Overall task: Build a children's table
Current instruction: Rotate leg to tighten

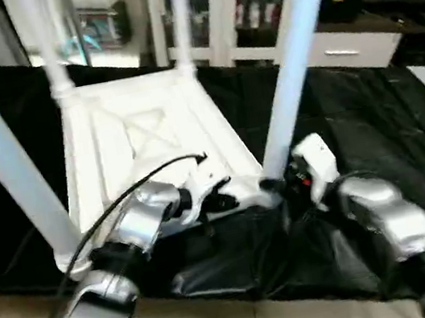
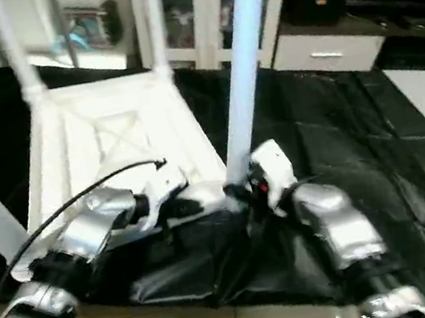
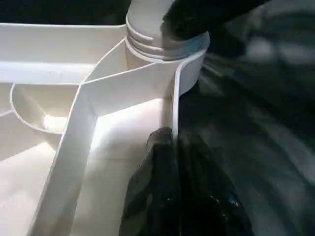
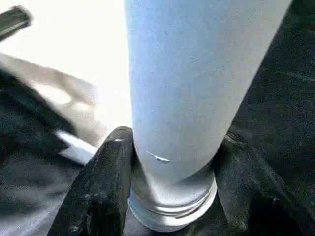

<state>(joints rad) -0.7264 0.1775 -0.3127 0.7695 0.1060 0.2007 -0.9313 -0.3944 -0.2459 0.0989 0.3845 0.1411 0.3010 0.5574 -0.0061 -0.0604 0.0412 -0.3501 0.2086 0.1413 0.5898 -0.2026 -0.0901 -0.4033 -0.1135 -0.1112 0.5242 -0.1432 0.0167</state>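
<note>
Upright legs [image 1: 293, 56] around open tabletop underside [image 1: 144, 138].

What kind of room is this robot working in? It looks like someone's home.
Probably a home-like living room, perhaps a mock-up for testing. A white glass-door cabinet stands at the back beside a low white drawer unit, and the upturned tabletop lies on black sheeting.

No readable text, labels, brands or numbers anywhere. Tabletop [image 1: 146, 150], legs and black sheet [image 1: 370, 124] carry no markings; items in background cabinet [image 1: 245, 11] too blurred to read.
</note>
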